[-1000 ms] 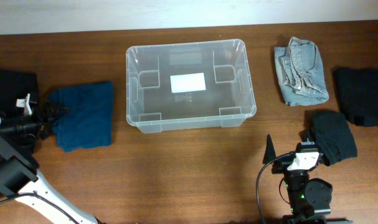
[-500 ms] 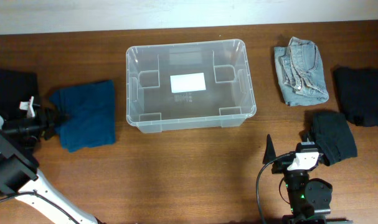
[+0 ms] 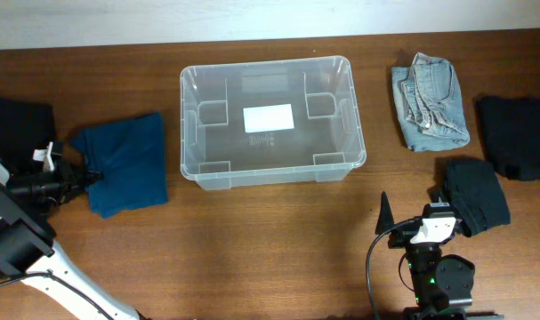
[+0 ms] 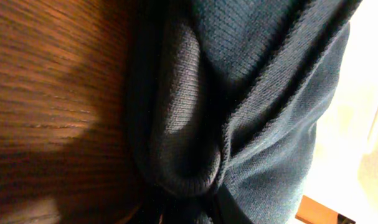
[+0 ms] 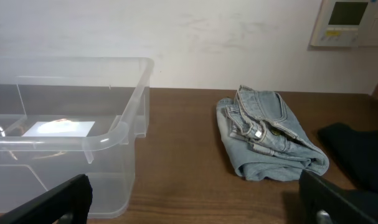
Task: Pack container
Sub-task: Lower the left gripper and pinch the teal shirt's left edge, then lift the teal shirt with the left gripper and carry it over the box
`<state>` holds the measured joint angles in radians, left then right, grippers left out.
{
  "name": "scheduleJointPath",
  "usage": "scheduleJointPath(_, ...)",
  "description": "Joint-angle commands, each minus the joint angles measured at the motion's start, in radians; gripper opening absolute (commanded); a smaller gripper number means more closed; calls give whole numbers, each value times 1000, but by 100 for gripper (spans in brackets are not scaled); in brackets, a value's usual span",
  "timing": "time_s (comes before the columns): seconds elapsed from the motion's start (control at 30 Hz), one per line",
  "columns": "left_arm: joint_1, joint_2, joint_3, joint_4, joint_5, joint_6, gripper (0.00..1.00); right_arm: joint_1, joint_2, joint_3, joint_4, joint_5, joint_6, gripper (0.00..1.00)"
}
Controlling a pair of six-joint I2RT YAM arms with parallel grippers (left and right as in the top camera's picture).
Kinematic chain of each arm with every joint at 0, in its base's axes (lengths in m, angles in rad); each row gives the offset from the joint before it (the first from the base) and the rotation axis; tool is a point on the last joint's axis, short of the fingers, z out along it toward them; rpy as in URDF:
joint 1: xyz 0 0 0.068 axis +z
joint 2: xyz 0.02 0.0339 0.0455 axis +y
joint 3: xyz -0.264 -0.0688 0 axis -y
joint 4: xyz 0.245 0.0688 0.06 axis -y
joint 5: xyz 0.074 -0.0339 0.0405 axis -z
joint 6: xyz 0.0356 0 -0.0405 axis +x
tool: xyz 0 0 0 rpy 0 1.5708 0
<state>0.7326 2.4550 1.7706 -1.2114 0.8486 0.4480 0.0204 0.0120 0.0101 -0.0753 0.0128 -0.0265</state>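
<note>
Reaching low and level, left gripper (image 3: 81, 175) pinched narrow on teal knit (image 3: 125, 164) | its fingers hidden by fabric close-up | right gripper (image 5: 195, 202) gaping, empty

Left of the container (image 3: 261, 63): the left arm (image 3: 16, 244) has black joint housings, a white tubular link and a thin black cable running alongside. The left gripper (image 3: 83, 175) is black, with a small white tab. Below-right of the container: the right arm (image 3: 439, 276) is black, with a white block, a green indicator light and looped black cables. The right gripper (image 5: 198, 202) has matte black, wedge-shaped fingers (image 5: 61, 200).
</note>
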Motion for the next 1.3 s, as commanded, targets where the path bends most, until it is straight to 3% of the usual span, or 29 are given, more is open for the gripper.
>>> scheduleJointPath(0.0,-24,135,-68,18,-139,-13,13,6,-8,-5,-6,-2,0,98)
scheduleJointPath(0.13,-23,135,-53,0,-26,-13,1,6,-8,-5,-6,-2,0,98)
scheduleJointPath(0.37,-23,135,46,-136,80,-11,1,6,-8,-5,-6,-2,0,98)
scheduleJointPath(0.67,-23,135,315,-470,198,144,1,6,-8,-5,-6,-2,0,98)
scheduleJointPath(1.07,-23,-31,499,-477,250,26,1,6,-8,-5,-6,-2,0,98)
scheduleJointPath(1.27,-31,-170,532,-476,423,23,1,6,-8,-5,-6,-2,0,98)
